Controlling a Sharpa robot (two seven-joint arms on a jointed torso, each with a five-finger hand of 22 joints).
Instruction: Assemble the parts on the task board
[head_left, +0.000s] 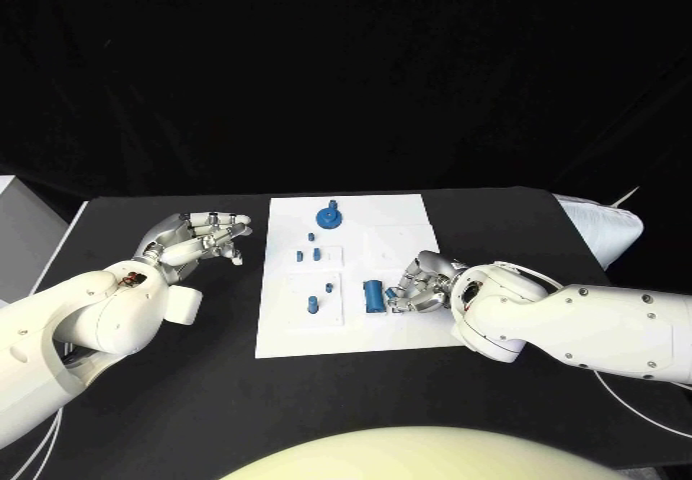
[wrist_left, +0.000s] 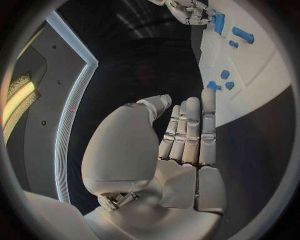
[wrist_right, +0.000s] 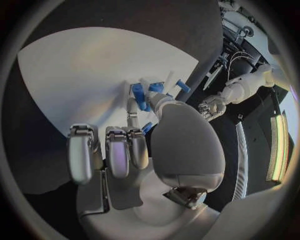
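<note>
We start at our right hand (head_left: 423, 284), low and right of centre in the head view, its fingers curled down onto the task board (head_left: 389, 220); it appears to pinch a ribbed blue cylinder (head_left: 374, 294) at the board's lower middle, and the right wrist view shows blue pieces (wrist_right: 139, 95) clustered right at its fingertips (wrist_right: 132, 107), though we cannot tell exactly how the grip sits. Our left hand (head_left: 199, 238) hovers at the left of the frame, off the board over the black table (head_left: 173, 400), fingers held together and holding nothing; the left wrist view shows its fingers (wrist_left: 190, 130) straight and together beside the board's edge.

Outward from the right hand, an oblong blue part (head_left: 313, 303) lies to the left of the cylinder; small blue pegs (head_left: 310, 254) sit towards the board's centre left; a round blue base (head_left: 332, 215) stands near the top edge.

To do this step well, we judge the cylinder should be kept upright and square to its seat; we would lower slowly, press straight down without twisting, and let go only once it is seated; the left hand could steady the board's edge if it slides.
</note>
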